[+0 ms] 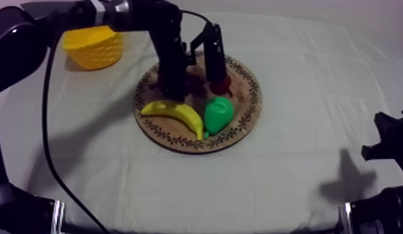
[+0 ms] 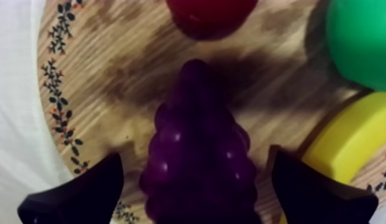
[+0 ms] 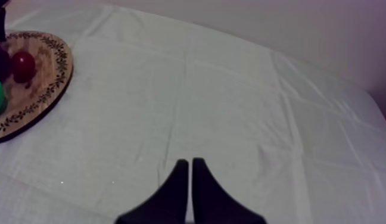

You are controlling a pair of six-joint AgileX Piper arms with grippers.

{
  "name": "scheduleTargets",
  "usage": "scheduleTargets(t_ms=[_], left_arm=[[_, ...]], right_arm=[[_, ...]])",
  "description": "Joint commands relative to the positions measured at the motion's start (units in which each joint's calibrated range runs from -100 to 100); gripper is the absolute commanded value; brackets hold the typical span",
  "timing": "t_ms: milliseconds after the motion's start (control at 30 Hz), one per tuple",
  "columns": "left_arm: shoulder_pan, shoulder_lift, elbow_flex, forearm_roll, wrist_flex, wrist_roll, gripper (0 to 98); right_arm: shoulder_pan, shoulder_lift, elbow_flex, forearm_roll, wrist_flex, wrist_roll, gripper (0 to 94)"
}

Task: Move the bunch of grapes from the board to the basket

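- On the wooden board (image 1: 240, 123), the bunch of grapes (image 2: 198, 149) is lying
- The left hand (image 2: 195, 159) is hovering spread wide, fingers (image 2: 82, 199) flanking it
- The right hand (image 3: 190, 162) is resting pinched together, empty

**A robot test set-up in a lab-like room**

A counter (image 1: 316, 93) under a plain grey-white cloth carries staged props instead of household goods. There is a round wooden board (image 1: 244, 87) with a patterned rim and a yellow basket (image 1: 93, 46) near the far left corner. On the board lie pieces of toy fruit: a banana (image 1: 176, 112), a pear (image 1: 217, 114), a bunch of grapes (image 2: 198, 161) and a small red fruit (image 2: 210, 12). Two black robot arms flank the counter, the left arm (image 1: 104, 12) over the board and the right arm (image 1: 390, 143) low at the right edge. Behind the counter is a bare pale wall (image 3: 290, 30), and the light is dim and even.
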Motion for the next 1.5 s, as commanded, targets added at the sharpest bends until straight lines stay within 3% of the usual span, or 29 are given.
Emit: scheduleTargets(t_ms=[0,333,567,700,1200,1467], left_arm=[[-0.03,0.72,-0.19,0.04,-0.05,0.05,95.4],[0.09,1.59,-0.76,0.17,-0.16,0.50,89.6],[-0.11,1.56,-0.79,0.64,-0.26,0.85,66.0],[-0.31,1.55,-0.76,0.93,-0.33,0.96,59.0],[-0.30,-0.17,0.68,0.96,-1.78,1.83,53.5],[-0.06,-9.50,5.48,0.84,-3.88,3.22,54.6]], right_arm=[[0.01,-0.02,-0.01,0.01,-0.03,0.01,0.5],[0.01,-0.02,-0.01,0.01,-0.03,0.01,0.5],[0.01,-0.02,-0.01,0.01,-0.03,0.01,0.5],[0.01,-0.02,-0.01,0.01,-0.03,0.01,0.5],[0.01,-0.02,-0.01,0.01,-0.03,0.01,0.5],[0.01,-0.02,-0.01,0.01,-0.03,0.01,0.5]])
